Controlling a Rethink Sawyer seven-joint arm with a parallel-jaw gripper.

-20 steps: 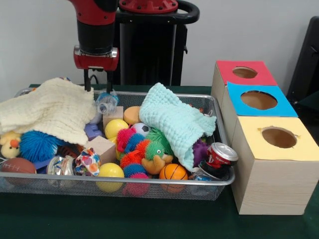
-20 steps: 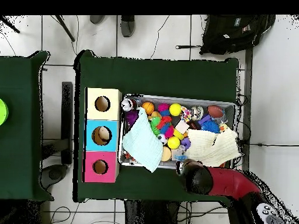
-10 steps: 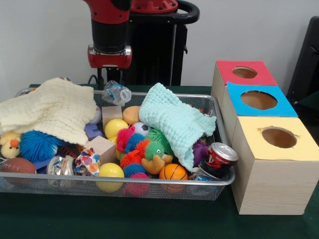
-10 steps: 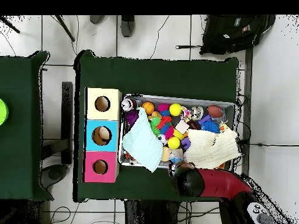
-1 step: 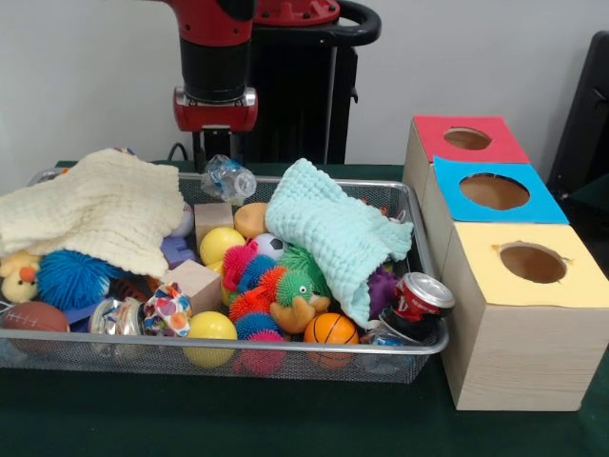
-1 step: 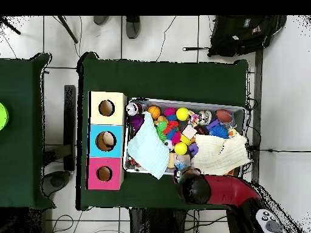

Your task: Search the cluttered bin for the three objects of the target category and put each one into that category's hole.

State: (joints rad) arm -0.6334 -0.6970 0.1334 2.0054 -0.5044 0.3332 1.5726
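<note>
My gripper (image 5: 219, 168) hangs above the back rim of the wire bin (image 5: 285, 347), shut on a crumpled clear plastic bottle (image 5: 231, 179) that dangles just over the rim. In the overhead view the arm's black head (image 6: 194, 189) covers the gripper and the bottle. Three wooden boxes stand beside the bin, each with a round hole on top: red (image 5: 467, 139), blue (image 5: 494, 191) and yellow (image 5: 533, 263). A crushed red can (image 5: 420, 297) lies in the bin's near corner by the yellow box. Crumpled shiny plastic (image 5: 115, 315) sits near the bin's front left.
A cream cloth (image 5: 95, 209) covers the bin's left part and a mint cloth (image 5: 338, 233) drapes over its right part. Between them lie balls, spiky toys, wooden blocks, a duck (image 5: 17, 276) and a small football (image 5: 33, 317). A black bag (image 6: 243, 33) lies on the floor.
The gripper has moved with the plastic bottle toward the picture's right in the front view. Over the last half second it shifted only slightly.
</note>
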